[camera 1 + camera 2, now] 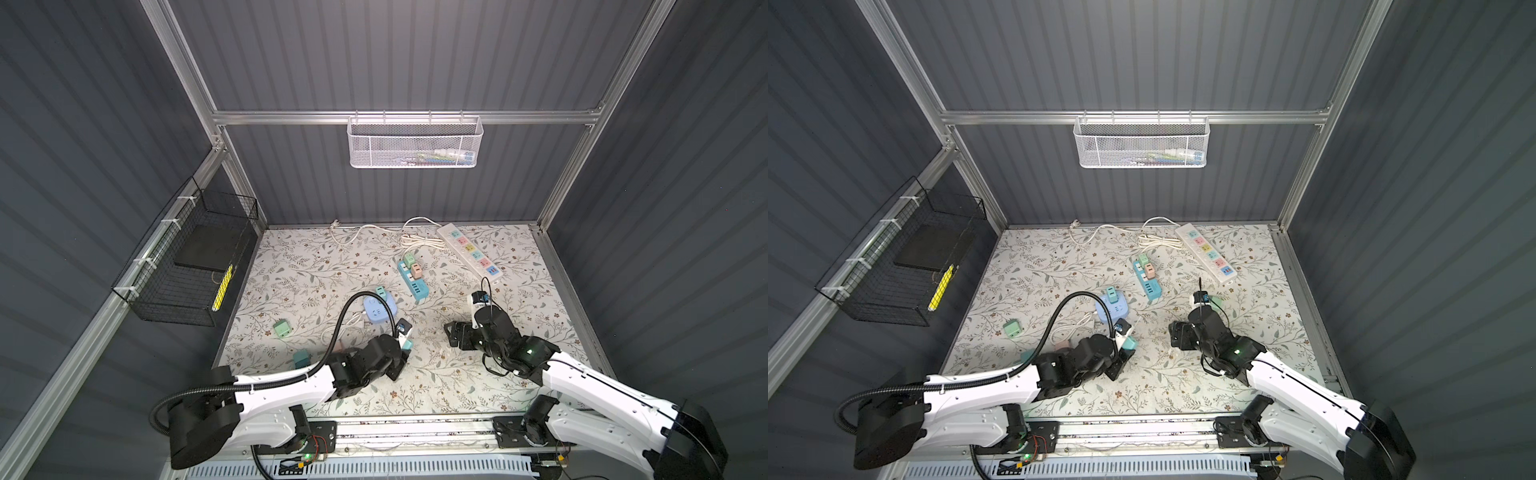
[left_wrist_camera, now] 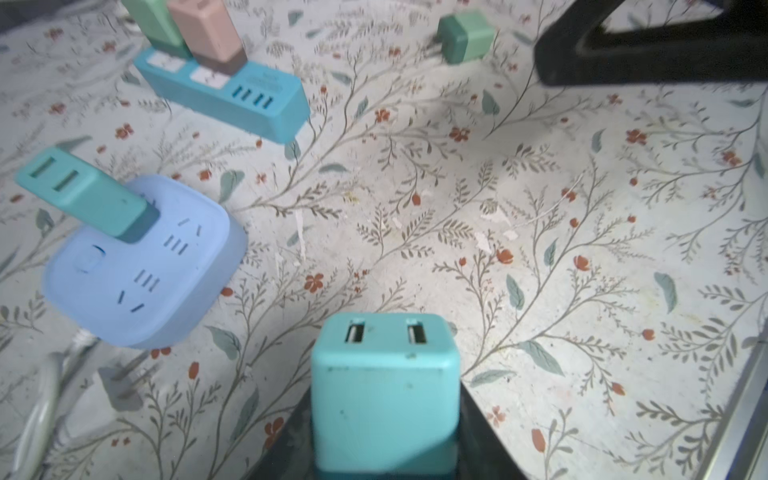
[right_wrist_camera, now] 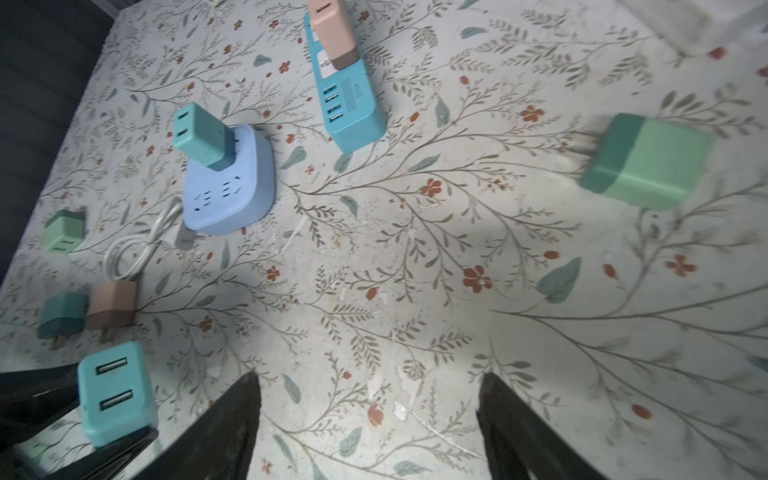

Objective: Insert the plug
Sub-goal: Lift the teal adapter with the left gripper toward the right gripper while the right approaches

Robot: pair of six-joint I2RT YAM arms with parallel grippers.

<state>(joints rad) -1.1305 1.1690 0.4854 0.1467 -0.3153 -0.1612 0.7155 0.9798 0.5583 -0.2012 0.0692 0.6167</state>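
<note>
Pinching a boxy, round-cornered teal plug [image 2: 384,390], the left claw [image 1: 405,349] sits over floral-print cloth [image 2: 540,249] (right claw [image 3: 368,376] spread)

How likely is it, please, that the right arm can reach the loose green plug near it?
Probably yes: the right claw is open and empty, with only bare mat between it and the plug.
</note>
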